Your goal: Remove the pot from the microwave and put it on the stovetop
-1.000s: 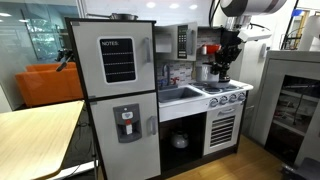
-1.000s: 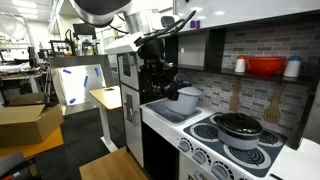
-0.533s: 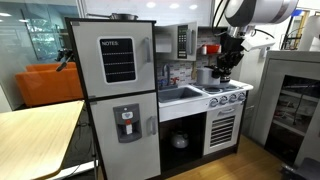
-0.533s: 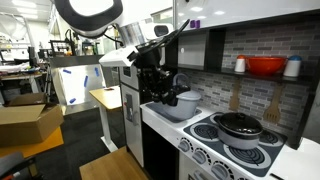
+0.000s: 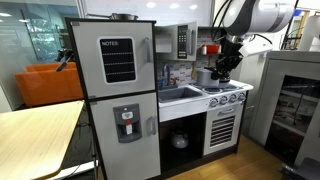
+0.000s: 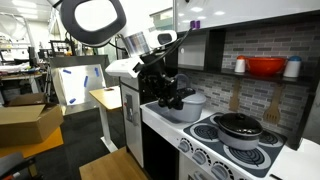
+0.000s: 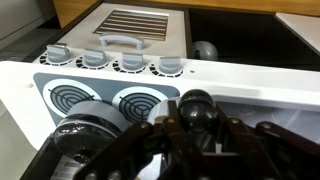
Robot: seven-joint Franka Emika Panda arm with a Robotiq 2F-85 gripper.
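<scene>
Pot [image 6: 190,105] hangs clamped by its rim in the gripper [image 6: 172,98], beside the stovetop [image 6: 212,140] in an exterior view; the wrist view shows burners [image 7: 140,103] and knobs [image 7: 127,63], the grip itself unclear.

arm [image 5: 262,14] reaches in from above, bent at the elbow, forearm angled downward in both exterior views. wrist tilted, gripper [image 6: 172,98] pointing down and a bit sideways. black fingers [image 6: 166,100] closed on the rim of the pot [image 6: 194,105], held low. wrist view: fingers [image 7: 120,155] dark and blurred along the bottom edge, gap hard to read.
</scene>
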